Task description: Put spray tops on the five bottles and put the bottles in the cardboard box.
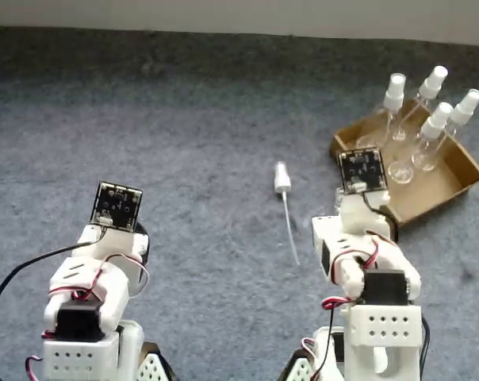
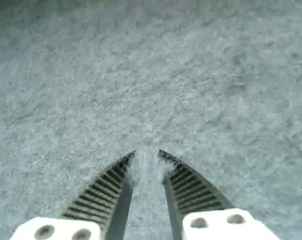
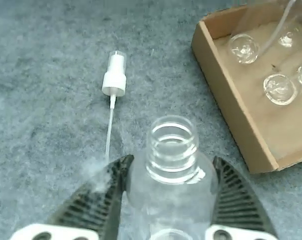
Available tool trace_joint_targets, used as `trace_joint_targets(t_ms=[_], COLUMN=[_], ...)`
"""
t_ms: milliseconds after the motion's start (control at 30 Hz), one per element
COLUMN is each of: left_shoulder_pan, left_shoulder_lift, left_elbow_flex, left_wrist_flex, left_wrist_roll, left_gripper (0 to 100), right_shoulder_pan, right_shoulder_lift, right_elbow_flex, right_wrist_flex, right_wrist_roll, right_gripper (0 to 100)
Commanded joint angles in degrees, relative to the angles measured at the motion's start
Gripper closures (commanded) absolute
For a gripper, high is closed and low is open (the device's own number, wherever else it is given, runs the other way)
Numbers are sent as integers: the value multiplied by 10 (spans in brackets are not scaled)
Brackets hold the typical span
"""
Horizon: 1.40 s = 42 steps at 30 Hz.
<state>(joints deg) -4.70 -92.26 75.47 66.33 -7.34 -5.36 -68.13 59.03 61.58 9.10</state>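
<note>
Grey carpet (image 2: 141,75) lies under both arms. The right gripper (image 3: 172,160) clamps an uncapped clear bottle (image 3: 172,142), its base cut off. A spray top (image 3: 114,80) lies just ahead of it, the cardboard box (image 3: 231,105) off to one side. The left gripper (image 2: 147,154) stands slightly apart.

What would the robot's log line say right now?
right jaws: shut on uncapped bottle | left jaws: slightly open, empty | spray top: lying on carpet | cardboard box: four capped bottles inside
</note>
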Motion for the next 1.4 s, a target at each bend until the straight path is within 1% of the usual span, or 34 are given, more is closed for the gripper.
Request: trace_joint_targets(t_ms=[0, 100, 200, 367, 567, 767, 1000, 1167, 1267, 1367], left_shoulder_pan=[33, 59, 92, 132, 189, 239, 274, 285, 296, 302], left_shoulder_lift=[0, 3, 47, 175, 317, 473, 669, 806, 880, 951], left_elbow_flex=[-102, -140, -168, -215, -297, -402, -547, -662, -713, -765], left_wrist_flex=[34, 52, 61, 56, 56, 56, 60, 61, 61, 61], left_wrist_roll=[-7, -7, -7, -4, -4, -4, -3, 60, 76, 100], left_gripper=[962, 962, 963, 965, 962, 962, 961, 961, 961, 954], right_shoulder_pan=[-4, -4, -3, -2, 47, 52, 52, 51, 51, 51], right_shoulder_lift=[-61, -87, -103, -117, -134, -159, -232, -329, -371, -370], right_elbow_flex=[38, 83, 116, 157, 208, 226, 269, 319, 344, 352], right_wrist_flex=[-55, -85, -102, -140, -196, -196, -196, -194, -194, -193], right_wrist_roll=[-30, -30, -31, -31, -31, -31, -31, -31, -31, -31], right_gripper=[815, 815, 815, 815, 815, 815, 815, 815, 815, 815])
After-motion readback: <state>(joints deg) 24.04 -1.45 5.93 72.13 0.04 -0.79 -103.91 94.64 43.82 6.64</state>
